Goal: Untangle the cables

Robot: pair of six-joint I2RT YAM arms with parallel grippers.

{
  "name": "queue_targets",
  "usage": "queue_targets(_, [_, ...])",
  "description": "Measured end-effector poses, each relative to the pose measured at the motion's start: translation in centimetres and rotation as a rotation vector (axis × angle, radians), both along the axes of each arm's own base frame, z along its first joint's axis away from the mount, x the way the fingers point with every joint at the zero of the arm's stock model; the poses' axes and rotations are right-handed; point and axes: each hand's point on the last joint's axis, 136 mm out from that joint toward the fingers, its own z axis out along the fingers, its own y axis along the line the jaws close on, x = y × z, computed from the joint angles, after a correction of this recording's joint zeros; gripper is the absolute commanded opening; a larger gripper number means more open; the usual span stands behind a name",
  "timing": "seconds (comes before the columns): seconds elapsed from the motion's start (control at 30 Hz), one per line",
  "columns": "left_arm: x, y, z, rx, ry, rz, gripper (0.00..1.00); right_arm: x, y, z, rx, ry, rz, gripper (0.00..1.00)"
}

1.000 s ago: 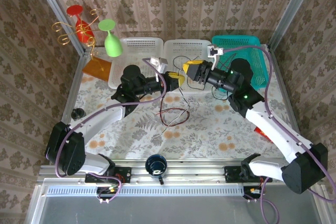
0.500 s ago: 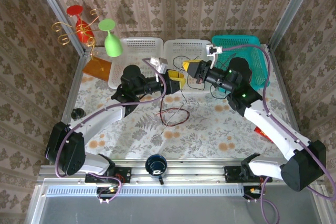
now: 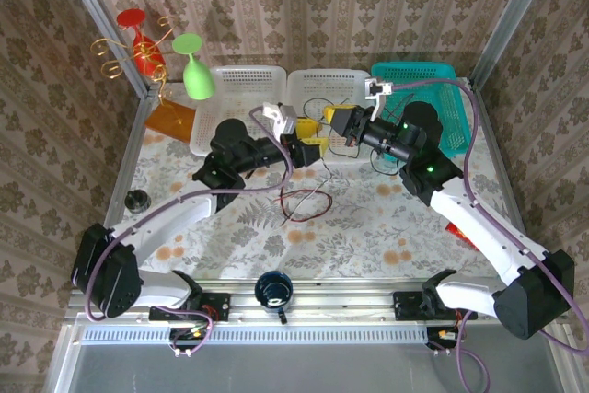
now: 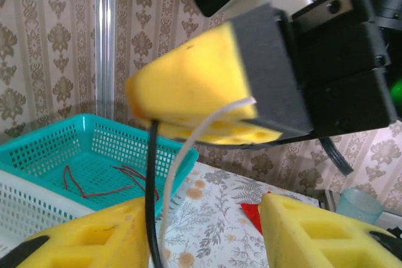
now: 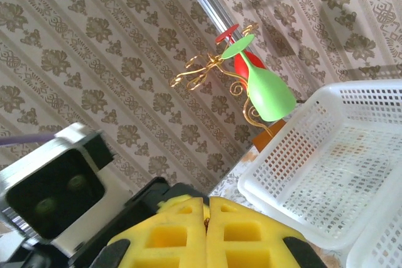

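Cables lie mostly as a loose loop of red, black and pale strands on the table. The loop sits between the two arms, and a couple of strands rise from it toward the grippers.

The left gripper hangs at the near rim of the middle white basket. Its fingers are spread, and in its wrist view a black and a pale strand run up between them unpinched. Just beside it, the right gripper has its pads pressed together, pinching the upper end of the black strand.

A dark cable lies in the middle basket. Farther right, a few red ones lie apart in the teal basket.

The job looks partly done: some cables are sorted, but the loop on the table is crossed over itself.

Open room lies toward the near edge. The far side is crowded by basket rims, and the grippers are close together.
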Motion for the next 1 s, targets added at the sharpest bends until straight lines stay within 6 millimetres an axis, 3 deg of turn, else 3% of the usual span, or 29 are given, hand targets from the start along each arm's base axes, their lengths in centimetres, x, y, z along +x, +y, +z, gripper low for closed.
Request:
queue_targets(0.6, [1.4, 0.1, 0.8, -0.006, -0.097, 0.13, 0.39, 0.0, 0.0, -0.9, -0.012, 0.025, 0.0, 0.0])
queue_targets(0.77, [1.5, 0.4, 1.4, -0.018, -0.116, 0.145, 0.24, 0.0, 0.0, -1.0, -0.016, 0.025, 0.0, 0.0])
queue_targets(1.0, [1.4, 0.6, 2.0, -0.029, -0.129, 0.156, 0.19, 0.0, 0.0, -1.4, -0.025, 0.039, 0.0, 0.0])
